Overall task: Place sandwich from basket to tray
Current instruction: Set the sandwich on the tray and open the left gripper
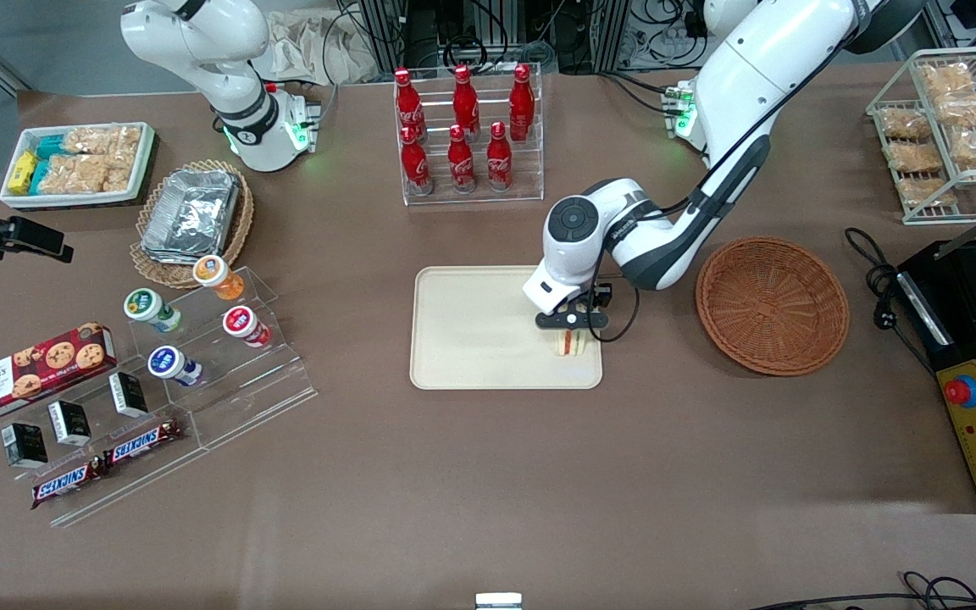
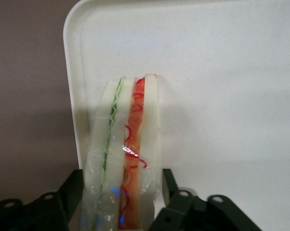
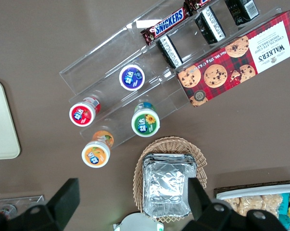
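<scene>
We see the gripper [image 1: 571, 337] low over the tray [image 1: 471, 330], at the tray's end nearest the basket [image 1: 772, 303]; its fingers [image 2: 170, 185] let go of the sandwich [image 2: 125, 159] on both sides, the cut edge with red and green filling facing the wrist camera; the sandwich stands on edge on the tray near its rim; the basket sits beside the tray, toward the working arm's end of the table.

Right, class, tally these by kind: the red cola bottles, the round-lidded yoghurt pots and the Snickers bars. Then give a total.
Red cola bottles: 6
Round-lidded yoghurt pots: 4
Snickers bars: 2
Total: 12
Left gripper, over the cream rectangular tray, lets go of the triangular white-bread sandwich.
</scene>
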`<state>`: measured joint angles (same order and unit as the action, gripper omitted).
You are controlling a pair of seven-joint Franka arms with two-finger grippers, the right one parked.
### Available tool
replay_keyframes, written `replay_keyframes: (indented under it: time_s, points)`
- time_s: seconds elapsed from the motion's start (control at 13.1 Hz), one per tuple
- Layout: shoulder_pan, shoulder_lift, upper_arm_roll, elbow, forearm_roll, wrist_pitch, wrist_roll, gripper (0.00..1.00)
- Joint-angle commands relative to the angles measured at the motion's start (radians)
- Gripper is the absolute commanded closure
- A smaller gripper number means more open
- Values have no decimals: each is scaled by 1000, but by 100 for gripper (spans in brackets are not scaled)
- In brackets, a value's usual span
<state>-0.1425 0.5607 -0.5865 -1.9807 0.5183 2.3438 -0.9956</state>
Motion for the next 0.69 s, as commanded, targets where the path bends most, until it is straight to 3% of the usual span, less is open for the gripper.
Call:
replay_keyframes:
  time_s: [0.0, 0.46, 0.61]
  points:
    - [-5, 7, 0, 25, 28, -9, -29, 0]
    - [3, -39, -7, 51, 6, -102, -18, 0]
    - [4, -97, -18, 100, -76, -183, -9, 0]
